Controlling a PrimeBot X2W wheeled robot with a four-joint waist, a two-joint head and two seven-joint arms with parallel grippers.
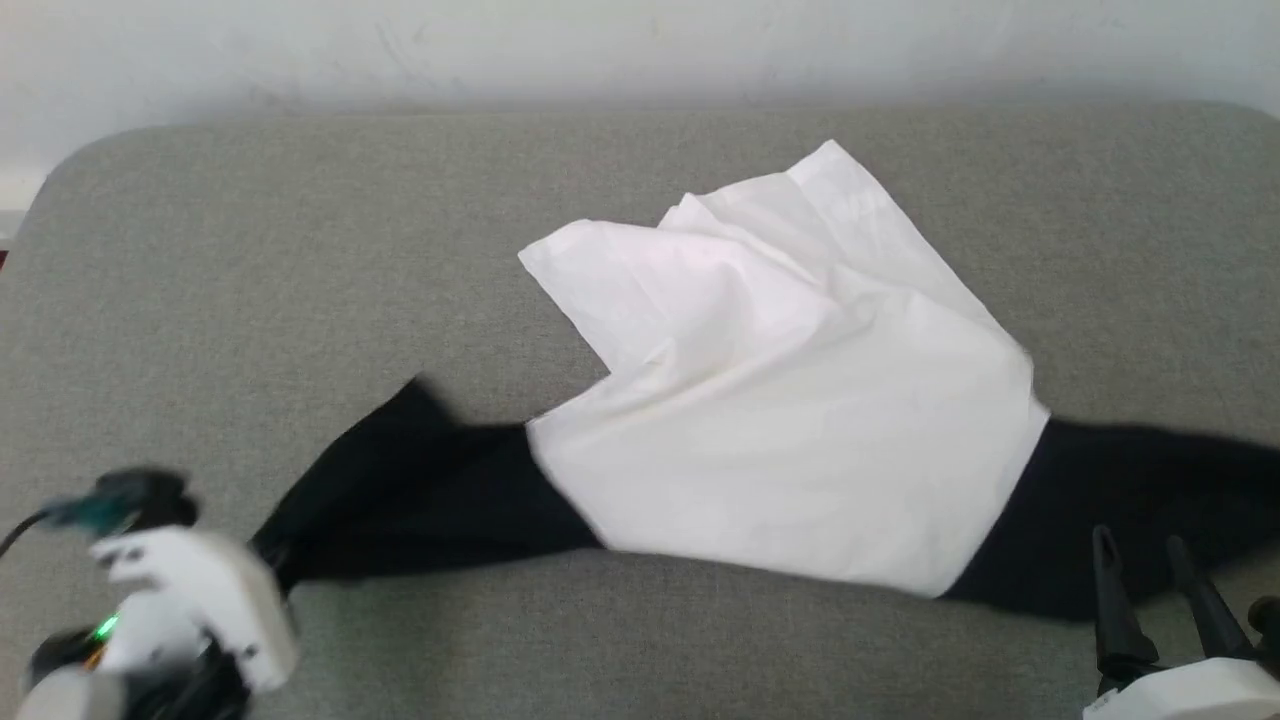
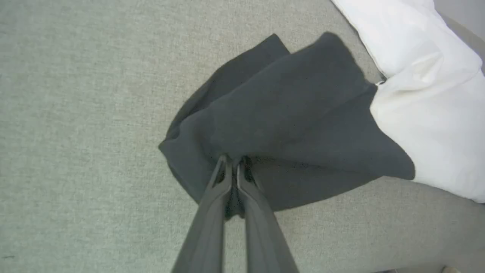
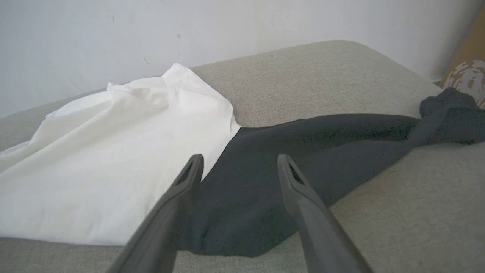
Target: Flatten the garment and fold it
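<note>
**Left sleeve pinched, right pincer poised wide**

Nearest the robot, the left pincer (image 2: 234, 165) is clamped on the end of the garment's left sleeve (image 2: 288, 113), and black cloth puckers into a small fold right at its tips. Gripping so close to the end probably serves to draw the sleeve straight with an outward pull. The right pincer (image 3: 240, 161) stands open and holds nothing. It hovers over the near part of the right sleeve (image 3: 322, 151), close to where black meets white, and looks placed to take the opposite side.

The garment (image 1: 790, 400) lies across the middle of the grey cloth-covered counter (image 1: 250, 250). Its sleeves are flung out to either side along the near half, and the white body is rumpled and doubled over itself toward the far side. By my judgement, flattening has barely begun.

Bare counter spreads to the left of the held sleeve and beyond it — plenty of room to pull that way. The right side is tighter, since that sleeve's end lies heaped near the counter's rounded right edge. The farthest white corner stops short of the far edge, with the pale wall (image 1: 600, 40) behind it.
</note>
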